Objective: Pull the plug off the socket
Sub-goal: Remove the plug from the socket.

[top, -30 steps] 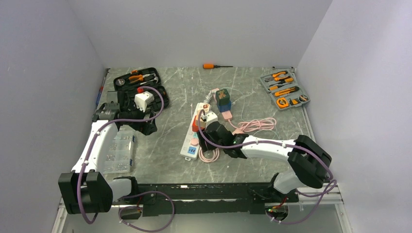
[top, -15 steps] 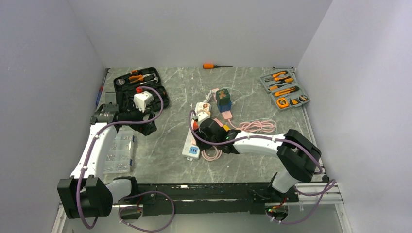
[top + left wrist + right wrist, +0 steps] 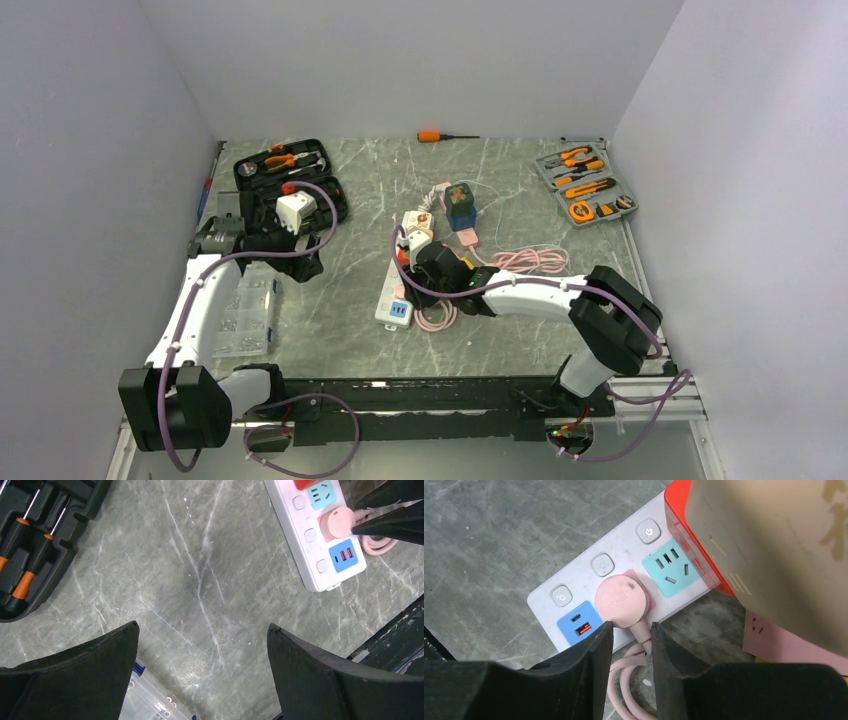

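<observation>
A round pink plug (image 3: pixel 620 600) sits in the white power strip (image 3: pixel 579 582), next to its blue USB block; its pink cord (image 3: pixel 624 680) loops off the strip's edge. My right gripper (image 3: pixel 631 625) is low over the strip (image 3: pixel 392 305), jaws narrowed astride the plug's cord end: the left fingertip touches the plug's rim, and a gap shows beside the cord neck. The left wrist view shows the same plug (image 3: pixel 336 522) with the right fingers (image 3: pixel 390 510) at it. My left gripper (image 3: pixel 202 627) hangs wide open over bare table, to the left of the strip, holding nothing.
A red and beige adaptor (image 3: pixel 764 545) stands plugged into the strip just beyond the plug. A black tool case (image 3: pixel 290 175) lies back left, a clear parts box (image 3: pixel 245 310) left, a grey tool tray (image 3: pixel 585 183) back right, a coiled pink cable (image 3: pixel 520 260) right.
My right arm has shifted slightly over the power strip and its jaws have narrowed around the plug. The left arm has barely moved.
</observation>
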Available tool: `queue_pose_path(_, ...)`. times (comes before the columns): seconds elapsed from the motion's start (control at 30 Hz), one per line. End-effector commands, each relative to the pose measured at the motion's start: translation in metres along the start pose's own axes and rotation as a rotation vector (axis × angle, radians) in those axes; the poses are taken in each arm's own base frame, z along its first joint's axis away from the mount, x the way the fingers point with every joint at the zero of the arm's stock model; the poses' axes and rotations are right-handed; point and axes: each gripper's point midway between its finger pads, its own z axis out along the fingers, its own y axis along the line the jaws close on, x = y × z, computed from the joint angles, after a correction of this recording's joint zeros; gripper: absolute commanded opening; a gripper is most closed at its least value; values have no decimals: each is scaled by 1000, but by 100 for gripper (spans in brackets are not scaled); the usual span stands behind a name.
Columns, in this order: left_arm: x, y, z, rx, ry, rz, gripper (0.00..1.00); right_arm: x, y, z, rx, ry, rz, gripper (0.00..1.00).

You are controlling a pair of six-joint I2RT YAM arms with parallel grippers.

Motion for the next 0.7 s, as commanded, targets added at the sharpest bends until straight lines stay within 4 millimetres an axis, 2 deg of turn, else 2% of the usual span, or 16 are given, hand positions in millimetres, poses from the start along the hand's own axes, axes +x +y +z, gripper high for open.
queue_pose_path(0.0, -16, -7, -11, 16, -55, 69, 99, 42, -1, -3, -25, 138, -22, 40)
queue_pose_path(0.1, -15, -7, -12, 15, -54, 73, 99, 41, 0, -9, -33, 131, -14, 54)
queue_pose_path(0.17, -16, -8, -11, 22, -55, 70, 99, 40, 2, -12, -39, 124, -10, 56)
queue_pose_path(0.4, -18, -11, -12, 33, -69, 66, 99, 39, 1, -23, -36, 117, -5, 52)
queue_pose_path(0.53, -17, -12, -13, 37, -68, 70, 99, 49, -15, -21, 51, 175, -27, 45)
queue_pose_path(0.67, -17, -13, -14, 37, -71, 78, 99, 61, -28, -16, 135, 252, -70, 44)
